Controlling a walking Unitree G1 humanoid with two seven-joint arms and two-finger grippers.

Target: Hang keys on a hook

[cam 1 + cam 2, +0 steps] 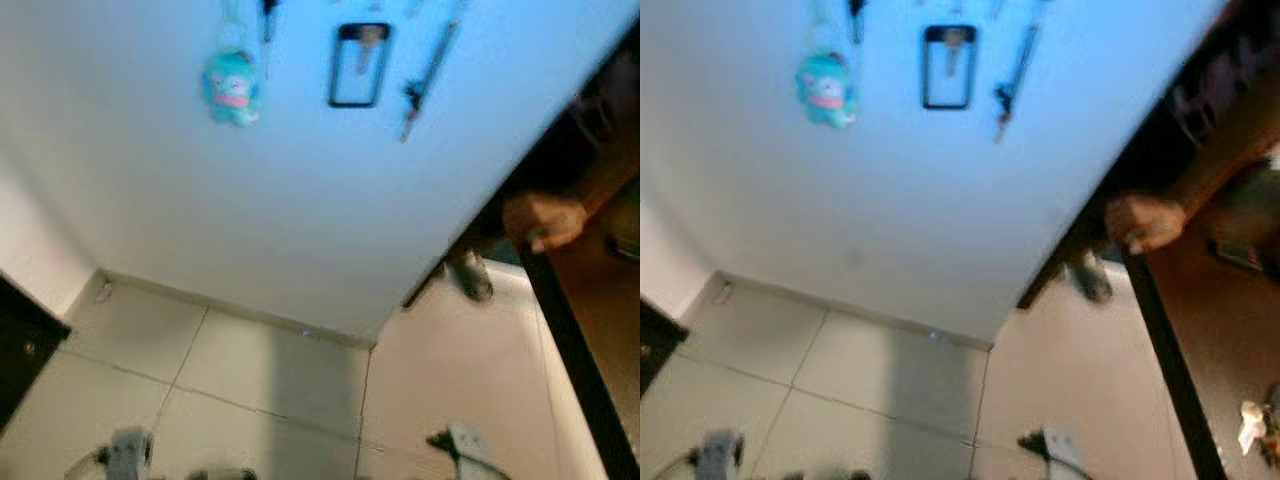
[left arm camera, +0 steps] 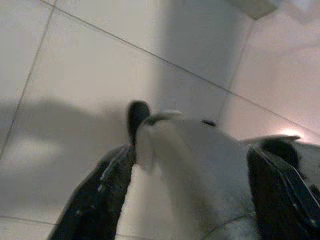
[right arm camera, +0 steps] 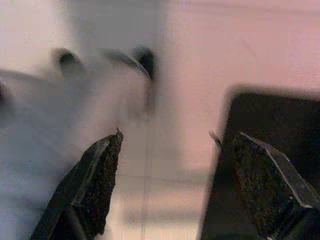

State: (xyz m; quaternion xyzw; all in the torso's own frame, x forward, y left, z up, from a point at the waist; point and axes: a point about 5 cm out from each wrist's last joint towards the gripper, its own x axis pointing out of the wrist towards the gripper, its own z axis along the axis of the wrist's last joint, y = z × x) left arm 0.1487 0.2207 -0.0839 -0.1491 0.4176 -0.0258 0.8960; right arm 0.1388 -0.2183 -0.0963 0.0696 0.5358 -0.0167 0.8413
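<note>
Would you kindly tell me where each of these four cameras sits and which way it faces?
Left eye view: on the head, facing forward and down at a white wall hung with a teal plush charm and a black rectangular frame; a person's hand grips a dark wooden table.
Right eye view: beside it, sharing that scene, shifted sideways.
Left wrist view: along the open left gripper down at the pale tiled floor, over the robot's grey body.
Right wrist view: along the open right gripper, sharing that floor.
</note>
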